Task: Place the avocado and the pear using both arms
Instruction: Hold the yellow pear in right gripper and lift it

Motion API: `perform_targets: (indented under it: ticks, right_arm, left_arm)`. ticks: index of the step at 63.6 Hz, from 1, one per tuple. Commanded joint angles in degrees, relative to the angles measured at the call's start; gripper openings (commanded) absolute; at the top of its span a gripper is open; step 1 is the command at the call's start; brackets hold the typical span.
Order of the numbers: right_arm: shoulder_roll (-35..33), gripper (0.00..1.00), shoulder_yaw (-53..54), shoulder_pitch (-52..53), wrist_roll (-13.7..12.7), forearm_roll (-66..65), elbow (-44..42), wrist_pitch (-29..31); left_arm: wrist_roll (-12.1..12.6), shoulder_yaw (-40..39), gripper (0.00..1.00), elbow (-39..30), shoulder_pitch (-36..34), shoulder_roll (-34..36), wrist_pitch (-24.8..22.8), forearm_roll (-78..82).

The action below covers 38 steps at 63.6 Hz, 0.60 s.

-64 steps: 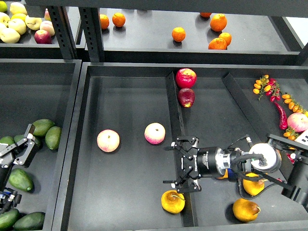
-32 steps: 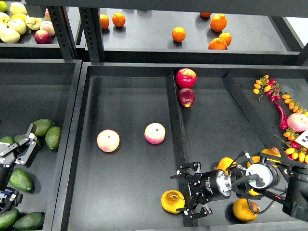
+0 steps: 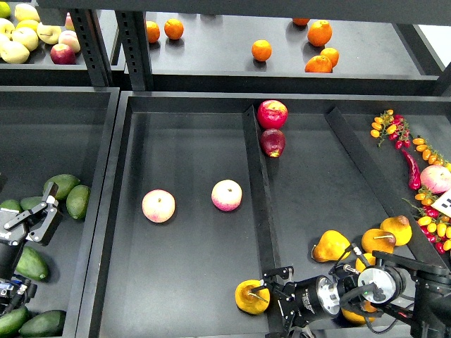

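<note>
My right pincer [image 3: 276, 299] sits low by the tray divider [image 3: 258, 190], fingers spread and holding nothing, with the pear [image 3: 251, 296] just left of it on the tray floor. My left pincer [image 3: 36, 217] hangs spread among the avocados; the dark avocado [image 3: 31, 263] lies just below it, near two peaches [image 3: 158, 205] in the next tray

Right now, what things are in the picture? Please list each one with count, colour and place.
pears: five, yellow-orange, lower right; one by the divider
peaches: two, pink-yellow, middle bin
red fruits: two, top of divider
avocados: several, green, left bin
oranges: several, back shelf
apples: yellow and red, top left
peppers: red and orange, far right
left gripper: open, over avocados
right gripper: open, beside a pear
</note>
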Motion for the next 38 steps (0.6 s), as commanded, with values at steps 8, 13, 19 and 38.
perform_targets:
  ticks: [8,13,19,38]
  right_arm:
    - [0.10,0.99,0.82,0.25,0.02,0.12,0.06,-0.13]
    - [0.01,0.99,0.82,0.34,0.02,0.21,0.24,-0.13]
    - [0.01,0.99,0.99,0.43,0.02,0.21,0.24,-0.13]
    - [0.80,0.99,2.93,0.43,0.02,0.12,-1.61,-0.48]
  left_arm:
    - [0.00,0.00,0.99,-0.07,0.04,0.00,0.00,-0.01]
    - [0.00,0.00,0.99,-0.07,0.04,0.00,0.00,-0.01]
    - [0.00,0.00,0.99,-0.07,0.04,0.00,0.00,-0.01]
    - [0.00,0.00,0.99,-0.07,0.30,0.00,0.00,-0.01]
